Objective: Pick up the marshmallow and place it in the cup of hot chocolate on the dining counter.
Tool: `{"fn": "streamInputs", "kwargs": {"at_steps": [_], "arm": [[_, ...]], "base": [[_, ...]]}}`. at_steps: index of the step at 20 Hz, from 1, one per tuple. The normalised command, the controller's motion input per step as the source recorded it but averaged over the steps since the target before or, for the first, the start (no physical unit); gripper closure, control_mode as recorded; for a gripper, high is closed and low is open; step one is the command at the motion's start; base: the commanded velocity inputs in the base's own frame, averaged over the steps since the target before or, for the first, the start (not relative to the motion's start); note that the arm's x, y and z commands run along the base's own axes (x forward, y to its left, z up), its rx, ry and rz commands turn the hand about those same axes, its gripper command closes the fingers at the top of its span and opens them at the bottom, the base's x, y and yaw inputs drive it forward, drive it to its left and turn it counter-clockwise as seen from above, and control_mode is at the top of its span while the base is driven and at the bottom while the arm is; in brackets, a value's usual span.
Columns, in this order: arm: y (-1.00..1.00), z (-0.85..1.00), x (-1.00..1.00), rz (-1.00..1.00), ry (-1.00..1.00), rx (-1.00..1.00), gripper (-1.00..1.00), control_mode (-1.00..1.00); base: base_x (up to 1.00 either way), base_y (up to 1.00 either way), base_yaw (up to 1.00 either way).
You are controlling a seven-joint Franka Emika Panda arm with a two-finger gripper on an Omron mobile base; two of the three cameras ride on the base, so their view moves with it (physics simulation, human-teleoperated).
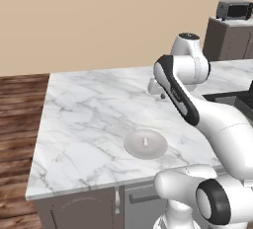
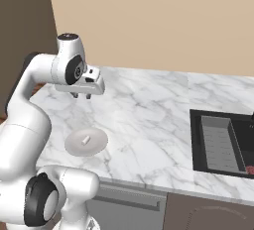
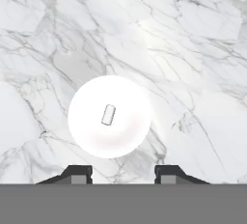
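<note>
Hand view — marshmallow point(image 3: 108, 115) on plate point(image 3: 87, 131)

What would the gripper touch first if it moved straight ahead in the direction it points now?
Probably the bare marble of the dining counter, just beyond the plate. The gripper, jaws apart and empty, points down; the marshmallow lies slightly off that line, though depth is unclear.

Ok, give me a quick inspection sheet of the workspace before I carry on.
Surface: white marble dining counter, bare around the plate.
Job's things: marshmallow lies on its side on the round plate; no cup seen.
Clutter: nothing seen.
Pincer: pincer above the counter, fingers apart, holding nothing, plate just ahead of it.
Cables: nothing seen.
Surroundings: dark sink set in the counter, wood floor, toaster oven on a far cabinet.
</note>
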Motion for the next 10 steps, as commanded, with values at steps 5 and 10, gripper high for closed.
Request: {"fn": "streamInputs", "kwargs": {"at_steps": [5,10], "arm": [[0.21,-0.11,0.00,-0.01,-0.02,0.00,-1.00,-1.00],[0.30,-0.31,0.00,-0.09,-0.14,0.00,-1.00,-1.00]], "base": [[0.00,0.00,0.00],[0.00,0.00,0.00]]}}
